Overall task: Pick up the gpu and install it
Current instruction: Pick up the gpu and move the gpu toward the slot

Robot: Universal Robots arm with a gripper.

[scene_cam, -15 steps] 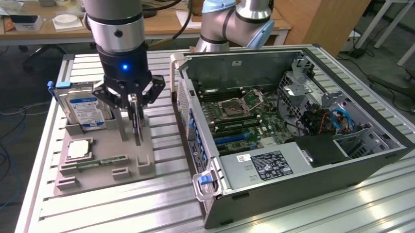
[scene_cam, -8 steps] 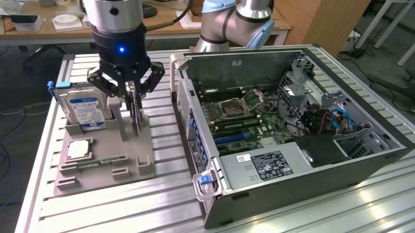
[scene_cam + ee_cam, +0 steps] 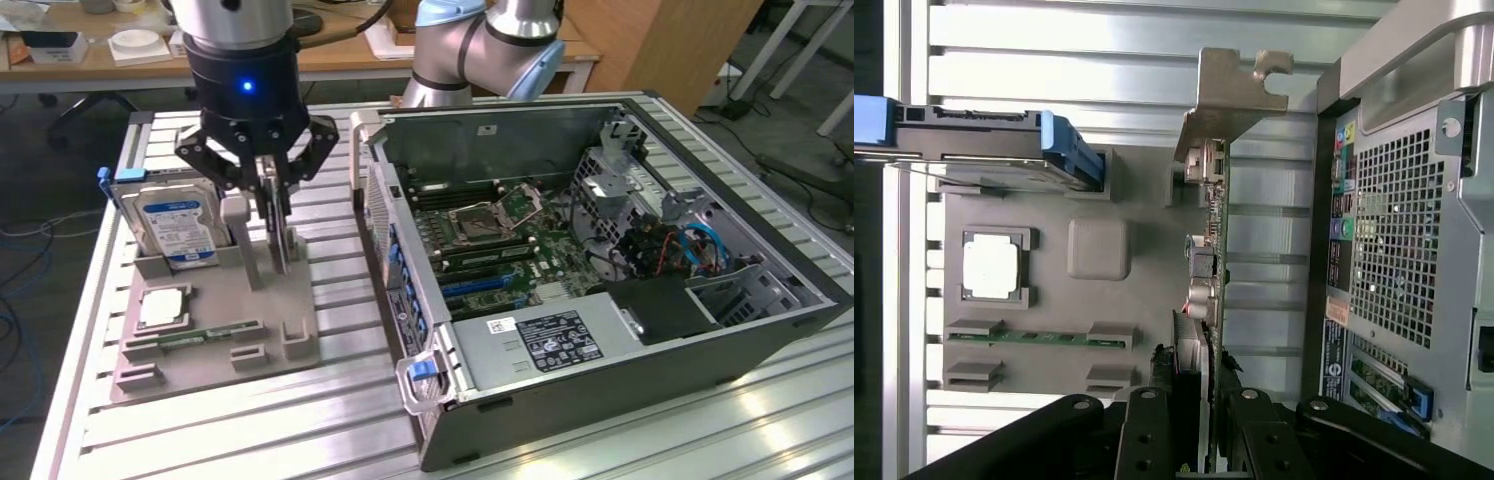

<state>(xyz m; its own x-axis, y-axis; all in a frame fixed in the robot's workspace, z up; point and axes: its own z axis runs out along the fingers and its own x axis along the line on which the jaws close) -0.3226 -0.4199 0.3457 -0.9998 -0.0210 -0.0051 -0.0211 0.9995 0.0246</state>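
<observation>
Black fingers (image 3: 1147, 435) of the gripper (image 3: 1199, 440) sit closest to the lens, pressed against both faces of the gpu (image 3: 1204, 265), so the jaws look clamped on it. The card hangs on edge above the grey fixture tray (image 3: 214, 300), silver bracket (image 3: 1229, 95) at its far end, and appears clear of its slot. By my reading this is the pick-up step: grasped, already lifted, nothing installed.

Moving it on calls for care, since the computer case (image 3: 641, 380) wall stands just beside it at 3 o'clock in the exterior view. The hard drive (image 3: 180, 225) is near at 9 o'clock, and the memory stick (image 3: 211, 335) lies at 7 o'clock. Inside the open case, the motherboard (image 3: 521, 240) is exposed.

Everything rests on a ribbed aluminium table (image 3: 334, 420). At 12 o'clock runs a wooden desk (image 3: 334, 55) with small clutter, and cables trail on the floor.
</observation>
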